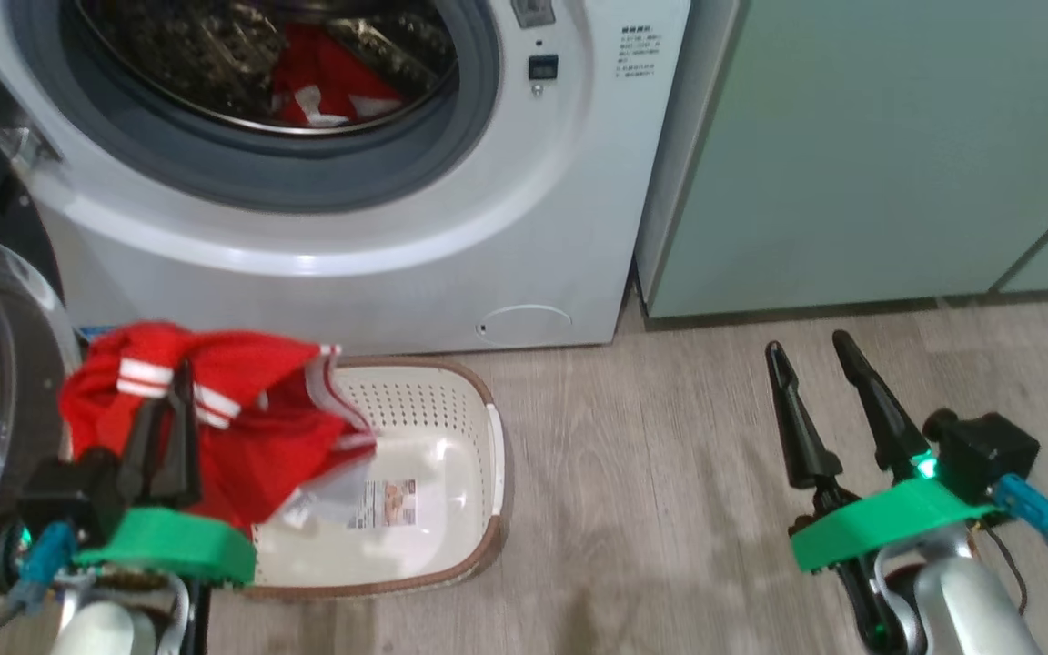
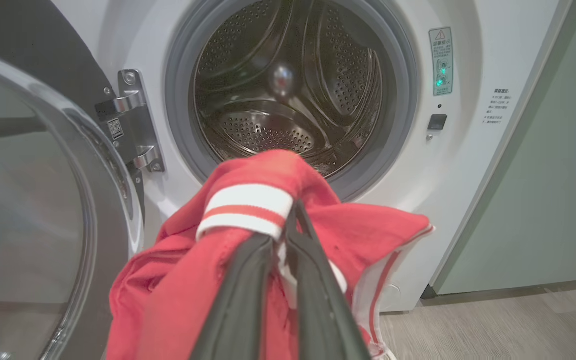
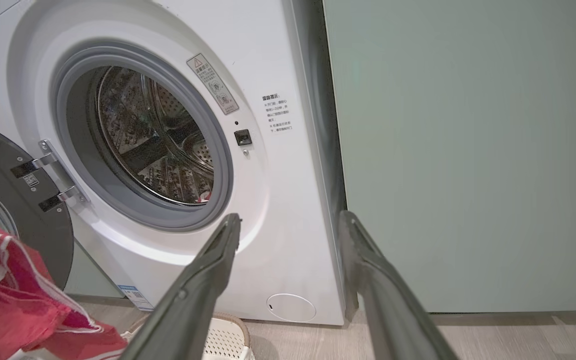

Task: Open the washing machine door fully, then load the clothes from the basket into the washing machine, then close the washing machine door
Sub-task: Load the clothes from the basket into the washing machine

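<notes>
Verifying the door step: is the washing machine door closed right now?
No, the washing machine door stands swung wide open, leaving the drum exposed.

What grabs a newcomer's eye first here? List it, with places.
A bright red garment hangs pinched in the left end effector over the cream basket, lower left. Behind it the washing machine gapes open, more red fabric lying in its drum. The right end effector stands open over the wood floor, lower right.
</notes>
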Motion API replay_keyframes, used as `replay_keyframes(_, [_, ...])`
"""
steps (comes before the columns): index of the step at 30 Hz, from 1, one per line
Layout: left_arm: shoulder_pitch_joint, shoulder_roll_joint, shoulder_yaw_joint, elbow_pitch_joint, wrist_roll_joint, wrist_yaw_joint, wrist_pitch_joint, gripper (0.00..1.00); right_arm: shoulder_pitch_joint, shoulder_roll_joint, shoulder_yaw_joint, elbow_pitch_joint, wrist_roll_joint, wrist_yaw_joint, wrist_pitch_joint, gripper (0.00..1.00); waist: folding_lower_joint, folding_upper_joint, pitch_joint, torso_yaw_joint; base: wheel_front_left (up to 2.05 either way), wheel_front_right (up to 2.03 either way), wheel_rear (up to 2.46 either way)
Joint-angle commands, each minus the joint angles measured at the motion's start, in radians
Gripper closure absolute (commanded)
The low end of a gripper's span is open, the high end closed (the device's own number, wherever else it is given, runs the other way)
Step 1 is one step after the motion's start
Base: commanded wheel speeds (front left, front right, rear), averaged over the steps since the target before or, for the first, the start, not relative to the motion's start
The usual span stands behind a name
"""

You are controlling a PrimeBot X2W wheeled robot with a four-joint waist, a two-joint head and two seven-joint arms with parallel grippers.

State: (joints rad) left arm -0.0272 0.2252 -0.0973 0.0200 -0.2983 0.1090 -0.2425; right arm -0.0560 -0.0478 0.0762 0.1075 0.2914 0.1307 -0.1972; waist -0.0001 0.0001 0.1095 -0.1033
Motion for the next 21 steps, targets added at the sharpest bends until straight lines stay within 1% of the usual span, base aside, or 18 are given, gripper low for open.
replay_keyframes(1, [-0.017,0.021,0.033,-0.047,0.004,0.006,0.004,1.0,-0.002,-0.002,0.017,-0.036,-0.007,0.0,0.004,0.0,0.0001,-0.0001,-0.025,0.006,0.0,0.0,0.0])
replay_keyframes(11, [0.045,0.019,0.018,-0.072,0.005,0.024,0.031,1.0,0.03,-0.002,0.011,-0.055,-0.01,0.0,0.025,0.0,0.0001,-0.0001,-0.068,0.016,0.0,0.0,0.0])
replay_keyframes(21, [0.055,0.024,0.012,-0.083,0.003,0.032,0.042,1.0,0.034,-0.002,0.013,-0.067,-0.01,0.0,0.033,0.0,0.0001,-0.0001,-0.074,0.018,0.0,0.0,0.0])
